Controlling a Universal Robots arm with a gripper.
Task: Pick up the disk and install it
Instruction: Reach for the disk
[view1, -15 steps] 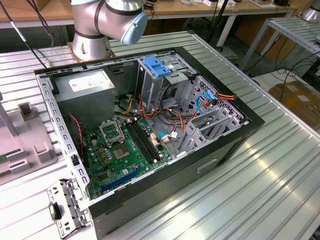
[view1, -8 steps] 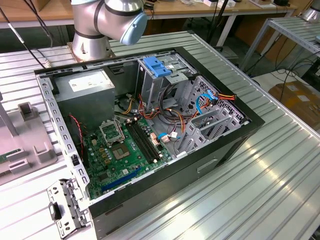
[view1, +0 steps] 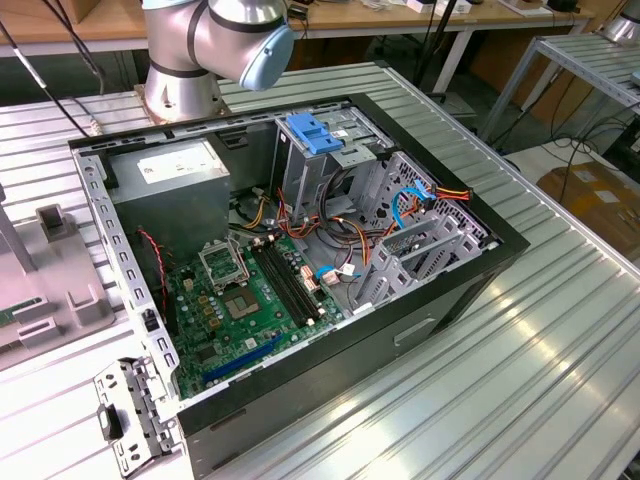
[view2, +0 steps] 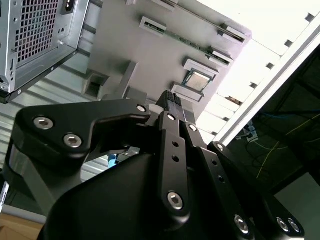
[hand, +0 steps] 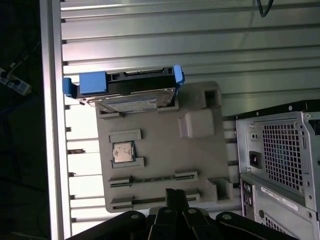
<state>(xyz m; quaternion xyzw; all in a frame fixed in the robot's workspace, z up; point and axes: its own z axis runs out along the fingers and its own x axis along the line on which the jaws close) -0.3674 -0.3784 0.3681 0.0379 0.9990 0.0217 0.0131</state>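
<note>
In the first wrist view the disk (hand: 125, 92) stands on its edge in a slot at one end of a grey fixture plate (hand: 155, 135). It is a silver drive in a blue plastic carrier frame. My gripper (hand: 175, 193) hovers over the opposite end of that plate, well apart from the disk. Its black fingers (view2: 172, 99) are pressed together with nothing between them. The open computer case (view1: 300, 260) lies on the table, with a metal drive cage (view1: 340, 160) at its far end.
The fixture plate also carries a processor chip (hand: 123, 152) and memory sticks (hand: 150, 178). The case's rear panel (hand: 280, 165) stands right beside the plate. Inside the case are a grey power-supply box (view1: 170, 175), a green motherboard (view1: 245, 300) and loose cables (view1: 340, 240). The arm's base (view1: 200, 50) stands behind the case.
</note>
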